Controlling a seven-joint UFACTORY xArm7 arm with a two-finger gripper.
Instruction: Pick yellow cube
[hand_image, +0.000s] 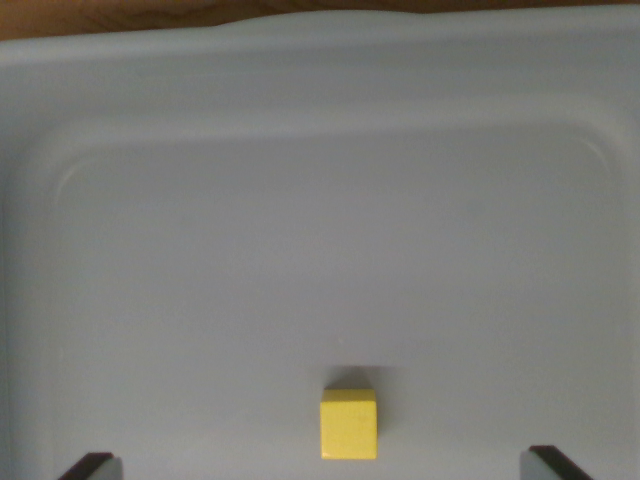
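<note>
A small yellow cube (349, 425) rests on the floor of a pale grey-blue tray (320, 200), low in the wrist view and slightly right of centre. Two dark fingertips of my gripper (325, 465) poke in at the bottom edge, one at the wrist view's left (92, 465) and one at its right (555, 463). They stand wide apart with the cube between them, nearer the right one but touching neither. The gripper is open and holds nothing.
The tray's raised rim (320, 60) runs across the top and curves down both sides. A strip of brown wooden surface (150, 12) shows beyond the rim at the top.
</note>
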